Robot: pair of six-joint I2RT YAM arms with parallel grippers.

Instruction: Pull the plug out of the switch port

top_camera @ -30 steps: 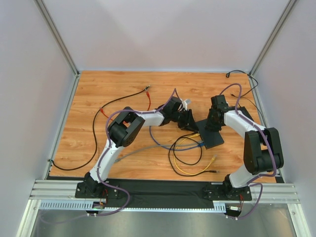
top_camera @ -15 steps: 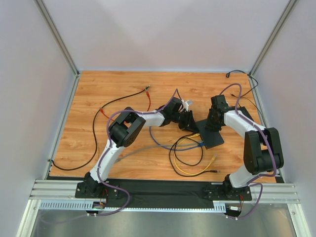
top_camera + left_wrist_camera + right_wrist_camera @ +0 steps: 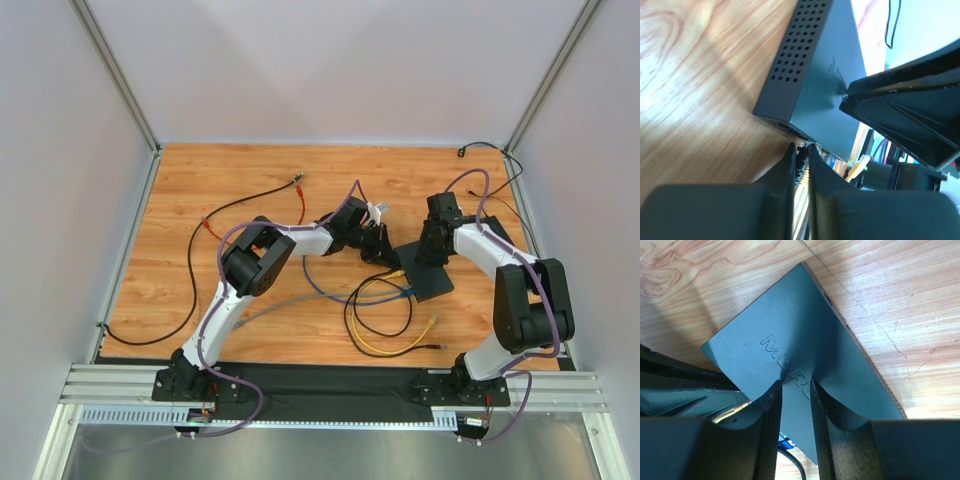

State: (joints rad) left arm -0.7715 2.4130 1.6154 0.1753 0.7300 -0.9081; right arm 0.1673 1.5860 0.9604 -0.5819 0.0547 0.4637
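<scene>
One diagonal switch (image 3: 432, 280) (port edge (image 3: 408, 279) leftward)

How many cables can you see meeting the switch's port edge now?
2. A yellow cable meets the port edge beside the left gripper; a blue cable meets it nearer the arms' bases. The gripper covers part of it, so others may be hidden.

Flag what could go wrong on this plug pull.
1. Left gripper is nearly closed at the port edge of the switch. I can't make out the plug between the fingers, so the grip may be shallow and slip.
2. Right gripper only presses on the switch top and does not clamp it, so it could slide or tip with the pull.
3. Yellow cable loops beside the switch and could snag.
</scene>
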